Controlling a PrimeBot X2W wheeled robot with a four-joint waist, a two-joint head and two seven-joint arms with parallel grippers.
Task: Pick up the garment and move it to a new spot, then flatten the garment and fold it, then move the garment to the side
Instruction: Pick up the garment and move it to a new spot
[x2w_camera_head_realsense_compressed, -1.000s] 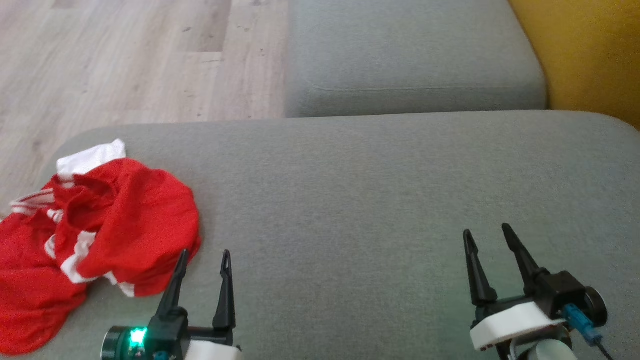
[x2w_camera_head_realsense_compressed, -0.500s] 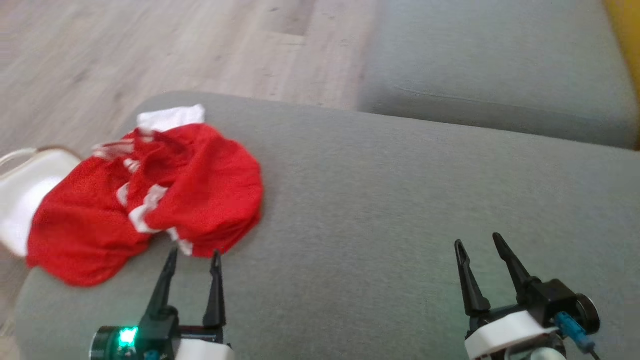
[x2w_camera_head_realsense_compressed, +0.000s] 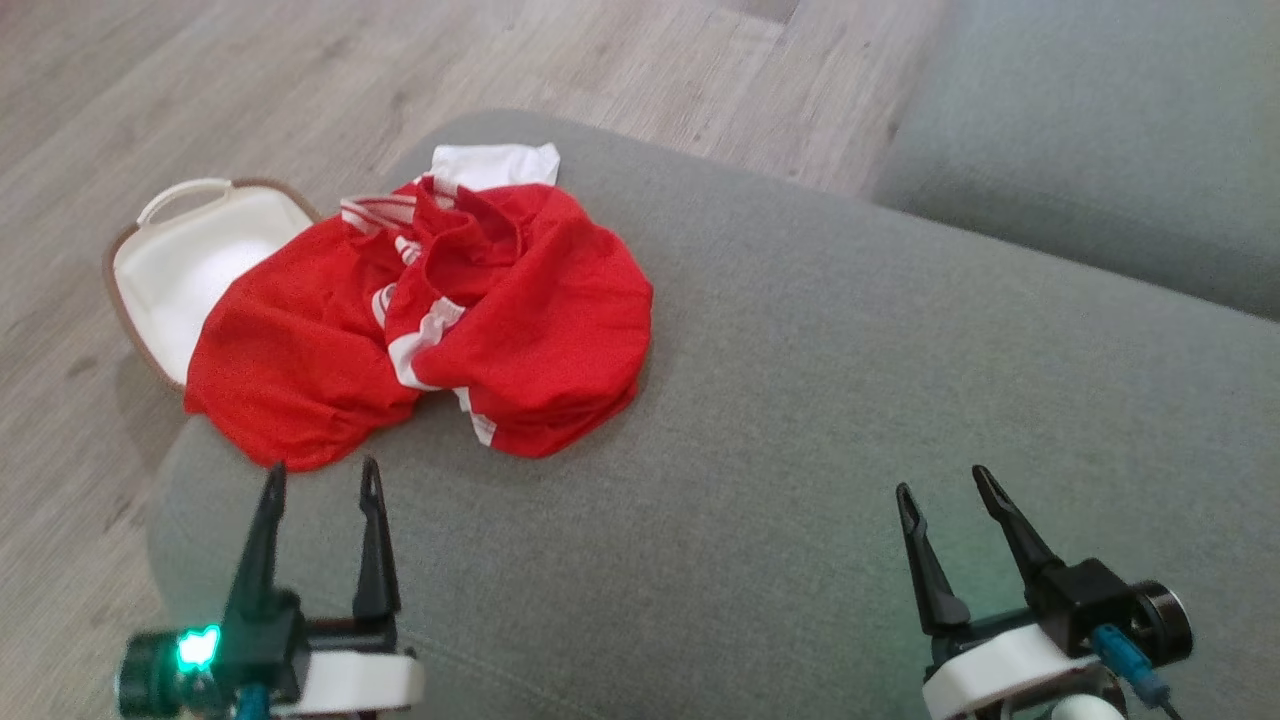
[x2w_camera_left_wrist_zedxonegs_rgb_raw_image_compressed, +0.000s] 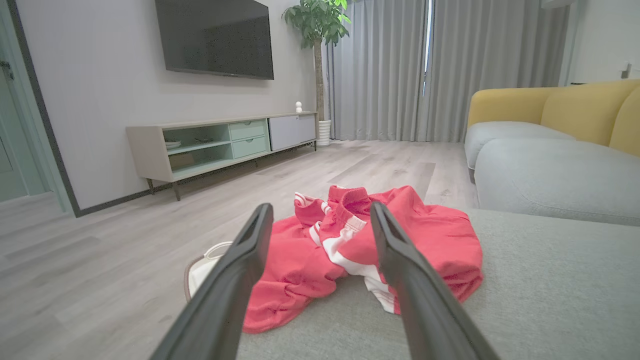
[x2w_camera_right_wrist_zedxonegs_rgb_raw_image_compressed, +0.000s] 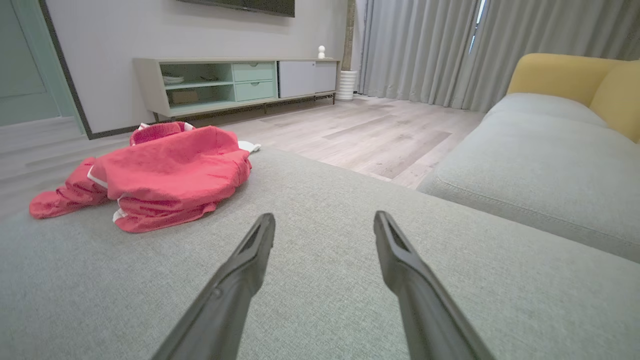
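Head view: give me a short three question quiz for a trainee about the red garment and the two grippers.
1. True or false: the left gripper is shut on the red garment.
2. Partly hidden by the garment's left edge, on the floor, is: A a white container; B a shoe; C a pillow.
3. Fill in: the gripper nearer the garment is the ____ one.
Key: 1 false, it is open and clear of the garment; 2 A; 3 left.

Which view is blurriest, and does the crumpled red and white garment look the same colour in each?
Head view: softest, garment saturated red. Left wrist view: sharper, garment pinkish, left gripper blurred up close. Right wrist view: sharp, same pinkish cast.
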